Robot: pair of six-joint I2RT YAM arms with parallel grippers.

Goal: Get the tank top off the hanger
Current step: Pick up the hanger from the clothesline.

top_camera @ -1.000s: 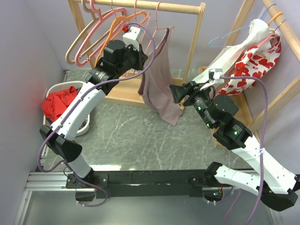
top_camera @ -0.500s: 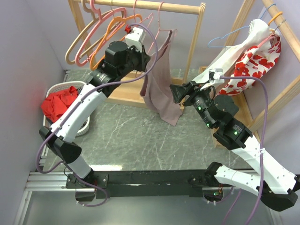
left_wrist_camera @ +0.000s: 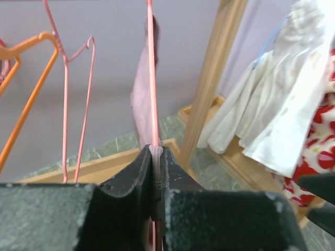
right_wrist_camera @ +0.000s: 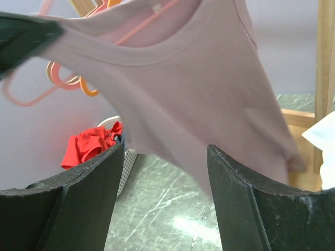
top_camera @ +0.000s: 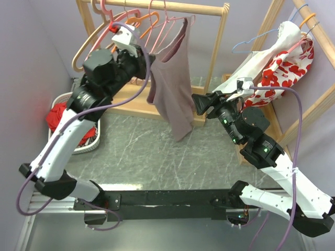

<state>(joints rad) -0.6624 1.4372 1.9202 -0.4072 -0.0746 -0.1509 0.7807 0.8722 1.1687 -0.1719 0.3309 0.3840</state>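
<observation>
A mauve tank top [top_camera: 172, 89] hangs from a pink wire hanger [top_camera: 168, 22] on the wooden rail. It is stretched sideways, with one strap still up at the hanger. My left gripper [top_camera: 148, 73] is shut on the other strap at the top's left edge. In the left wrist view the mauve strap [left_wrist_camera: 156, 151] is pinched between the pads of the left gripper [left_wrist_camera: 156, 149], and the pink hanger wire [left_wrist_camera: 152, 78] runs straight up from the pinch. My right gripper [top_camera: 201, 104] stands open just right of the top. From the right wrist the tank top [right_wrist_camera: 199, 89] fills the view beyond the right gripper [right_wrist_camera: 165, 151].
Several bare pink and orange hangers [top_camera: 102, 39] hang left on the rail [top_camera: 199, 8]. The rack's wooden post [top_camera: 217, 52] stands to the right of the top. A white basket [top_camera: 90, 146] holds red clothes at left. White and red-heart garments [top_camera: 280, 65] hang on the right rack.
My left arm has swung up and to the left with the strap, pulling the tank top out wide and swinging its hem to the left. The right arm has barely moved.
</observation>
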